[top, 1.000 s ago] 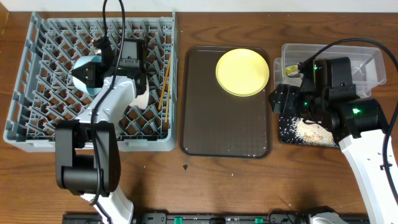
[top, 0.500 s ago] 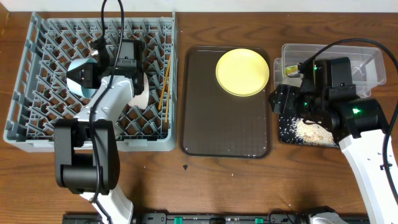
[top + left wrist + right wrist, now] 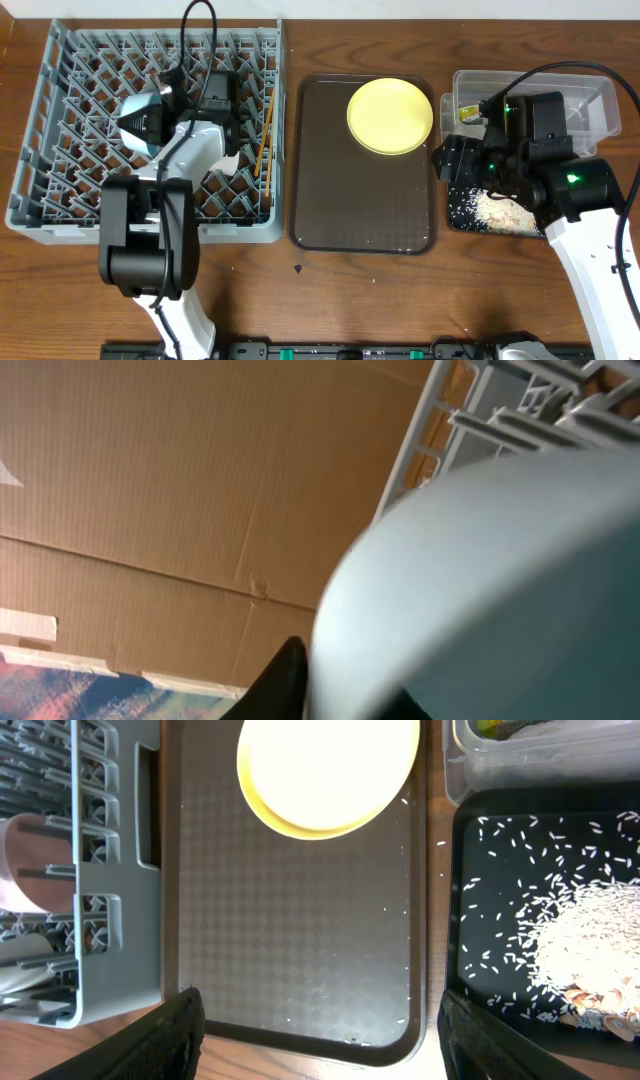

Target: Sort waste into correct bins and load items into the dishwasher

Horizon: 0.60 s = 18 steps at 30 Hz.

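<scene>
My left gripper [image 3: 163,98] is opening at the rim of the light blue bowl [image 3: 140,126], letting it go in the grey dish rack [image 3: 60,190]. In the left wrist view the bowl [image 3: 480,580] fills the right half of the frame, with one black finger [image 3: 283,680] outside its rim. Two chopsticks [image 3: 265,140] and a white bowl [image 3: 226,160] lie in the rack. My right gripper [image 3: 450,160] is open and empty, above the gap between the serving tray and the black tray [image 3: 458,218]. The yellow plate [image 3: 390,116] sits on the brown tray; it also shows in the right wrist view [image 3: 325,770].
The dark brown serving tray [image 3: 360,200] lies mid-table. The black tray [image 3: 480,920] holds rice crumbs [image 3: 580,940]. The clear tub [image 3: 585,95] behind it holds the green-and-orange wrapper [image 3: 468,115]. The rack's right wall [image 3: 150,870] borders the serving tray.
My left wrist has turned and shifted a little to the right with the blue bowl, in the rack. The right arm has not moved.
</scene>
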### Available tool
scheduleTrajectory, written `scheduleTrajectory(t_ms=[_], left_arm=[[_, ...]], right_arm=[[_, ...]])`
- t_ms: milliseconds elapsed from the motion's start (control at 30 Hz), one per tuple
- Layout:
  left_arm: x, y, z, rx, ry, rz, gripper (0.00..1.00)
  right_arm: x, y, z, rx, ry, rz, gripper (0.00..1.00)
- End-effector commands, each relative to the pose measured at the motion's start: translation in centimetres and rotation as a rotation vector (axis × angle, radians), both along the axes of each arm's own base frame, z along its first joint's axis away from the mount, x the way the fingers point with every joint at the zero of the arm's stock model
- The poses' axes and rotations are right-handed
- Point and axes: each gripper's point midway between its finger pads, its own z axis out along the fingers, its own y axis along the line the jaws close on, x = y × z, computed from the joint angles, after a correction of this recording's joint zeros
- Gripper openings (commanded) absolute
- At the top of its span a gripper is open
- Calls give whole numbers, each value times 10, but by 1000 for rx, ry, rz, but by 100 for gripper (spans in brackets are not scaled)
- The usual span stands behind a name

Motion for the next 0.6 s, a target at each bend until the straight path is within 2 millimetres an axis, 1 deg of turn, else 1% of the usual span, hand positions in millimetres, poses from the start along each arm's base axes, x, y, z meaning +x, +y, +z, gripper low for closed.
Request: scheduleTrajectory(t_ms=[0, 133, 200, 333, 367, 400, 467, 567], left_arm=[[3, -16, -9, 6, 36, -40, 23], [7, -33, -7, 5, 29, -83, 33], [8, -40, -2, 4, 17, -100, 35], [9, -52, 15, -12, -33, -134, 43], [9, -55, 18, -27, -45, -148, 46], [11, -64, 24, -81, -64, -194, 53], [11, -75, 33, -148, -84, -252, 56], [12, -94, 43, -254, -117, -345, 57]], right_arm=[[1, -1, 5, 7, -12, -10, 73], [1, -1, 5, 7, -12, -10, 73], [1, -1, 5, 7, -11, -11, 73], [1, -1, 5, 7, -11, -11, 73], [1, -1, 5, 7, -11, -10, 73], [2, -1, 5, 8, -13, -11, 73], [2, -1, 5, 8, -14, -11, 73], [2, -1, 5, 8, -14, -10, 73]])
